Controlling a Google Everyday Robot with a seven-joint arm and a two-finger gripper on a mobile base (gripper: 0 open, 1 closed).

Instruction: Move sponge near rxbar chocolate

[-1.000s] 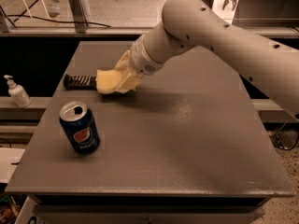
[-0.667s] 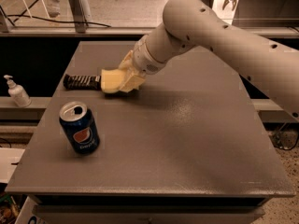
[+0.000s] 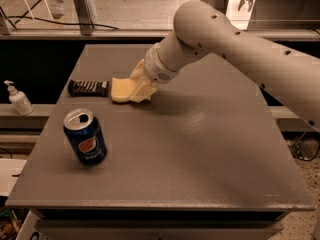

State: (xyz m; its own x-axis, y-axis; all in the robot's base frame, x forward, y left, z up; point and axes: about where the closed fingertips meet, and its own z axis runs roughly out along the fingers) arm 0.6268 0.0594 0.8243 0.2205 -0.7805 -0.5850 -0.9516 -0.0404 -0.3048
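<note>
A grey table (image 3: 200, 154) bears everything; the pale arm (image 3: 250, 54) reaches in from the right; a blue can (image 3: 85, 137) stands upright near the left edge; the gripper (image 3: 140, 88), low just left of centre, clasps the sponge (image 3: 119, 90); the sponge rests on the table just beside the right end of the chocolate bar (image 3: 88, 87).

A raised camera looks down across the table (image 3: 200, 174) from its near edge, end effector (image 3: 136, 90) just left of centre
</note>
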